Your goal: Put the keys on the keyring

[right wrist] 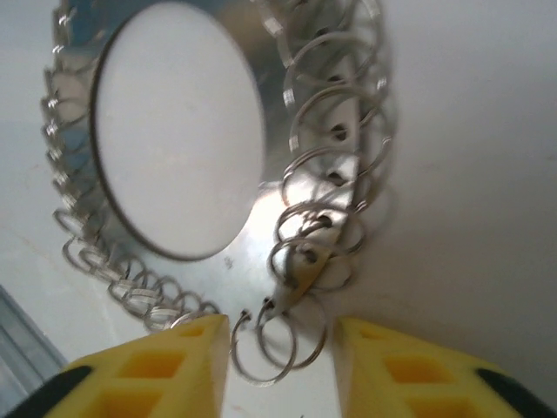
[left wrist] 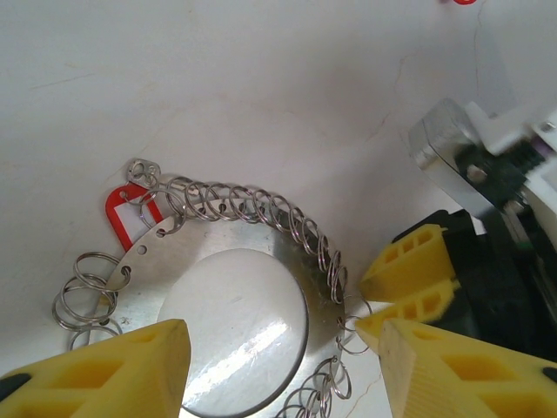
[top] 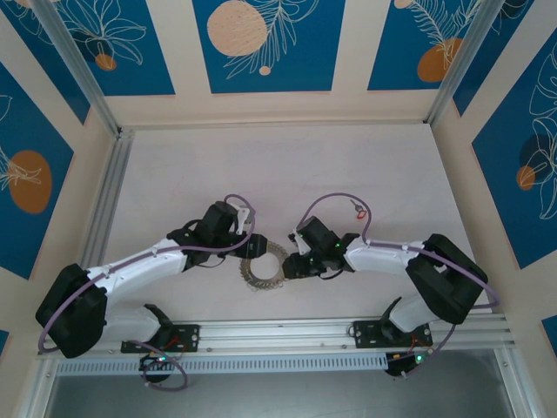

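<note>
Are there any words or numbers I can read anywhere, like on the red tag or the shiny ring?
None: no words, numbers or signs can be read.
The red tag shows no writing.
The keyring is plain shiny metal.
The blue wall panels have only drawings of leaves and circles, no letters.
</note>
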Controlling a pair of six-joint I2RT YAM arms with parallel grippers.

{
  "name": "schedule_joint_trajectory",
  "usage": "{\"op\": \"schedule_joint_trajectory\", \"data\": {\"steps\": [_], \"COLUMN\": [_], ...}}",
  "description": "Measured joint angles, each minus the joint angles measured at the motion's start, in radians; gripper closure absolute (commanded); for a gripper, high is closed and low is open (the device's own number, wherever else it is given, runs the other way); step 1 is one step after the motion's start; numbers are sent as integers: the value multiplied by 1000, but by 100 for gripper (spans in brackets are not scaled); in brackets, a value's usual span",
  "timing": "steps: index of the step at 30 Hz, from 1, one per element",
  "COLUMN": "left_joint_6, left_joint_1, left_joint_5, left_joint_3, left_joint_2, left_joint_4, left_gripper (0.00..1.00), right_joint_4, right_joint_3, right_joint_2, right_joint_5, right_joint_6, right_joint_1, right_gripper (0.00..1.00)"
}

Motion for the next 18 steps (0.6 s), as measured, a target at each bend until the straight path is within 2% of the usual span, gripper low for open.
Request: {"op": "schedule_joint_trajectory", "data": {"steps": [6, 11, 18], "left_joint_6": [0, 0, 3], "left_joint_1": [0, -1, -1], "left_joint_5": [0, 0, 0], "left_joint_3": [-10, -17, -19], "left_joint_2": [-5, -32, -47], "left_joint_4": [-1, -1, 0], "left_gripper": [41, 41, 41], "right_joint_4": [-54, -193, -231], "right_joint_3": [0, 23, 85], "right_joint_2": [-48, -74, -63], "right_joint_5": [20, 142, 296], "right_joint_6": [-26, -123, -220], "right_joint_1": [38, 93, 131], "right_gripper": [52, 48, 50]}}
